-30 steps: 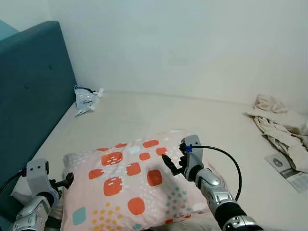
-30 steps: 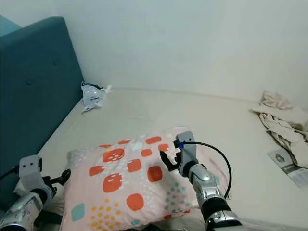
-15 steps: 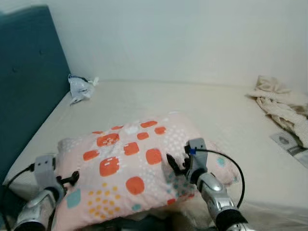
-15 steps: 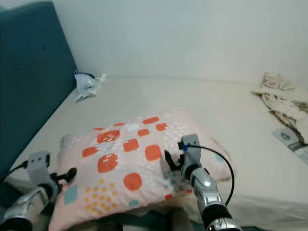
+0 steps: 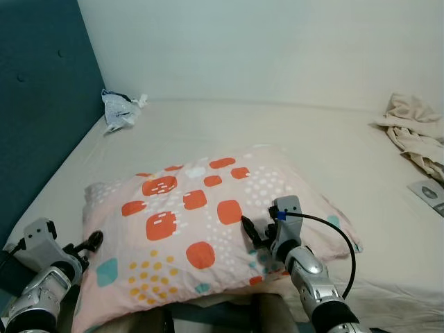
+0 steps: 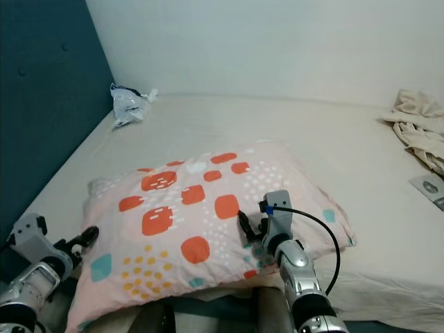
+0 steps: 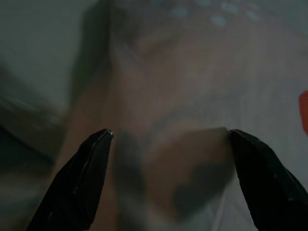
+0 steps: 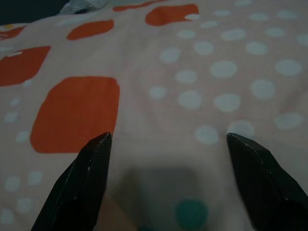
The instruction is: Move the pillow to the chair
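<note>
A wide cream-coloured bed mattress (image 5: 229,139) is filling most of the room, running up to a plain white wall (image 5: 263,48) at the far side and a tall teal upholstered headboard (image 5: 35,118) on the robot's left.

One pale pink pillow with orange rounded squares, white dots and small teal and yellow marks (image 5: 201,215) is lying flat on the near part of the mattress, directly in front of the robot. Its near edge is hanging slightly over the edge of the bed.

Two claws are working at the pillow. The left claw (image 5: 89,243) is sitting at the pillow's left near corner, its two black fingers spread wide apart and released, with pink fabric lying between them in the left wrist view (image 7: 168,159). The right claw (image 5: 251,234) is resting over the pillow's right half, beside an orange square, touching or just above the fabric; its fingers (image 8: 91,178) are likewise standing wide apart, gripping nothing.

One crumpled white plastic bag with dark markings (image 5: 121,109) is lying in the far left corner of the mattress, just beside the headboard. One heap of rumpled beige cloth (image 5: 416,135) is lying at the far right edge, well apart from the pillow. One printed paper leaflet (image 5: 429,193) is lying near that cloth.
</note>
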`<state>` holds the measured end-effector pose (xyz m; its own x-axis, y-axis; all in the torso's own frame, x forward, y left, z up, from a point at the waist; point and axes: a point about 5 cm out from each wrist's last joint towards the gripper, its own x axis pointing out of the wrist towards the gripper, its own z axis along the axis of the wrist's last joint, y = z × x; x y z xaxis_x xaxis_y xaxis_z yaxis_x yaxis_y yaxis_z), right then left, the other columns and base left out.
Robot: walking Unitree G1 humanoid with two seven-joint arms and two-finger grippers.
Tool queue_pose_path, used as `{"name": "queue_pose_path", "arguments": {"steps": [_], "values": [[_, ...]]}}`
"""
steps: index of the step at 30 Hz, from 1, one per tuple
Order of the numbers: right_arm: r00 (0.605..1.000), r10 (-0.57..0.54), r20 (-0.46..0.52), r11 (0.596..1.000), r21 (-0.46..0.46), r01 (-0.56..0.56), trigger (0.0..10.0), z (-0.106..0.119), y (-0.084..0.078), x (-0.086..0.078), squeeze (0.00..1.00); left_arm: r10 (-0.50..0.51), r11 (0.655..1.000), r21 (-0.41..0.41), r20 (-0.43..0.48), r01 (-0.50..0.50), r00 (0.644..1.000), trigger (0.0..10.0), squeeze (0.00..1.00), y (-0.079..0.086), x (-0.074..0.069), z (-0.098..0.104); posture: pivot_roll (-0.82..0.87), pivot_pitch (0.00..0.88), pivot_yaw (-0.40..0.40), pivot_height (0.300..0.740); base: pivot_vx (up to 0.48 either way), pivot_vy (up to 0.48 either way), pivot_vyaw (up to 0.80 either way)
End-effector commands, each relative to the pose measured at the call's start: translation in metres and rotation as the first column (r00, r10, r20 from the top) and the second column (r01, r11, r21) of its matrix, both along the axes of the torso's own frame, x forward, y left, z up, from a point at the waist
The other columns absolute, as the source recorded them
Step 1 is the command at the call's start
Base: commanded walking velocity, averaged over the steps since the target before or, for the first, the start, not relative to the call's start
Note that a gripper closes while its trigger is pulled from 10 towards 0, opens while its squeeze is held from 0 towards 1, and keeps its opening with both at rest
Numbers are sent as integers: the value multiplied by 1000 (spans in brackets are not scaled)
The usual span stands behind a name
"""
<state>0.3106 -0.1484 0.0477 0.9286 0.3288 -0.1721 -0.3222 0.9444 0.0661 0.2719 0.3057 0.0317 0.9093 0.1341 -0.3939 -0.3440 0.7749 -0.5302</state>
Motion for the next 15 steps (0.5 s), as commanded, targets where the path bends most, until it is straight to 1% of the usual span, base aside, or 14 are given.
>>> {"name": "queue_pose_path", "arguments": {"steps": [1, 2, 4, 5, 6, 7, 9, 10, 11, 12, 13, 15], "values": [[998, 45, -36, 999, 12, -44, 10000, -7, 8, -7, 0, -2, 997, -82, -10, 1, 1000, 10000, 0, 1, -5, -5, 26, 77, -15, 575, 0, 0, 0], [998, 45, -36, 999, 12, -44, 10000, -7, 8, -7, 0, -2, 997, -82, -10, 1, 1000, 10000, 0, 1, -5, -5, 26, 77, -15, 575, 0, 0, 0], [995, 89, -40, 996, 0, -89, 10000, -9, 13, -13, 0, -55, 991, -126, -18, 53, 998, 10000, 0, -3, -4, -7, 19, 92, -10, 575, 0, 0, 0], [995, 96, -41, 995, -7, -96, 10000, -10, 13, -15, 0, -89, 990, -112, -34, 85, 995, 10000, 0, -6, -5, -9, 19, 92, -10, 575, 0, 0, 0], [994, 96, -42, 995, -9, -97, 10000, -11, 13, -16, 0, -137, 989, -68, -63, 133, 989, 10000, 0, -9, -6, -12, 18, 97, -8, 575, 0, 0, 0], [996, 75, -42, 997, 4, -75, 10000, -12, 11, -18, 0, -204, 977, 38, -132, 210, 970, 10000, 0, -14, -8, -18, 11, 100, -4, 575, 0, 0, 0], [997, 66, -41, 998, 10, -66, 10000, -11, 10, -18, 0, -211, 974, 48, -140, 219, 967, 10000, 0, -15, -8, -20, 7, 104, -2, 575, 0, 0, 0], [998, 56, -39, 998, 16, -56, 10000, -10, 9, -19, 0, -199, 979, 16, -113, 202, 974, 10000, 325, -17, -6, -19, -3, 110, 3, 575, 0, 0, 0], [998, 56, -39, 998, 16, -56, 10000, -10, 9, -19, 0, -199, 979, 16, -113, 202, 974, 10000, 325, -17, -6, -19, -3, 110, 3, 575, 0, 0, 0], [998, 54, -38, 998, 18, -53, 10000, -10, 8, -19, 0, -195, 981, -8, -94, 195, 976, 10000, 1000, -18, -5, -18, -3, 110, 3, 575, 0, 0, 0], [998, 54, -38, 998, 18, -53, 10000, -10, 8, -19, 0, -195, 981, -8, -94, 195, 976, 10000, 1000, -18, -5, -18, -3, 110, 3, 575, 0, 0, 0], [998, 54, -42, 998, 30, -53, 10000, -10, 8, -22, 0, -220, 970, -105, -10, 218, 975, 10000, 1000, -28, 1, -14, -15, 119, 8, 575, 0, 0, 0]]}}
